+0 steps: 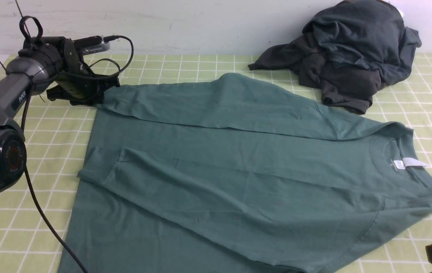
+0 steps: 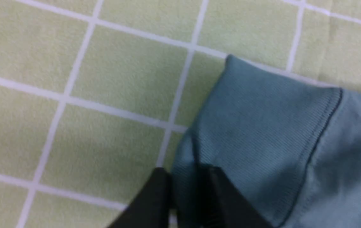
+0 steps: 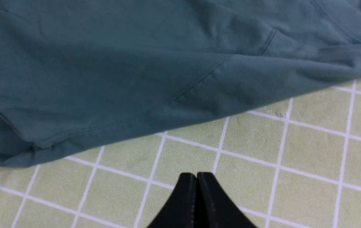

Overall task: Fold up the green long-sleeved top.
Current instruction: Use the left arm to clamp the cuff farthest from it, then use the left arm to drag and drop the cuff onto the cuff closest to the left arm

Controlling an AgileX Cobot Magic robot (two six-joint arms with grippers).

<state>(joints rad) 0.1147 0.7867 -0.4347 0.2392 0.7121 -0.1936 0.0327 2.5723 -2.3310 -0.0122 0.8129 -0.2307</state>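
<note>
Large teal-green cotton long-sleeved top [image 1: 238, 170] lies flat on yellow-green checked cloth [image 1: 428, 113], collar right. At far left, the left gripper [image 2: 185, 172] pinches its ribbed sleeve cuff [image 2: 262, 126], probably to fold the sleeve inward. Near right, the right gripper [image 3: 196, 174] is clenched and empty.

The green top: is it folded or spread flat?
Partly folded. On the green top, the far sleeve and near sleeve lie across the flat body.
</note>
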